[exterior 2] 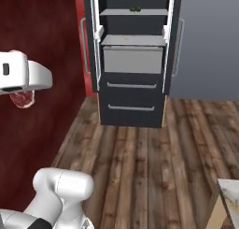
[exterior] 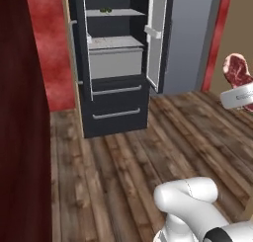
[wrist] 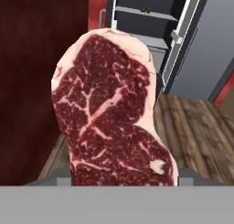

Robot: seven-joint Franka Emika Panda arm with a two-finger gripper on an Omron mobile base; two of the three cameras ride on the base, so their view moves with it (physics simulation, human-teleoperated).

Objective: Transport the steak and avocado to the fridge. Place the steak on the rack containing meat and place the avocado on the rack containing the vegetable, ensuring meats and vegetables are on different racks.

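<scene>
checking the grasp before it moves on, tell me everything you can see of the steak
The steak is a flat raw slab, dark red with pale pink marbling and a light fat rim. It stands upright in the gripper, held off the floor, well short of the open fridge. Nothing else touches it.

The steak (wrist: 112, 113) is a flat red slab with white lines and a pale pink edge, held up in the air, well apart from the fridge (exterior: 114, 63). The fridge is tall and dark and stands open, with white bins on its doors. Its upper shelf, the rack containing the vegetable (exterior: 114, 13), has a small green thing on it, and the rack containing meat (exterior: 114, 42) sits below, over a pale grey drawer.
</scene>
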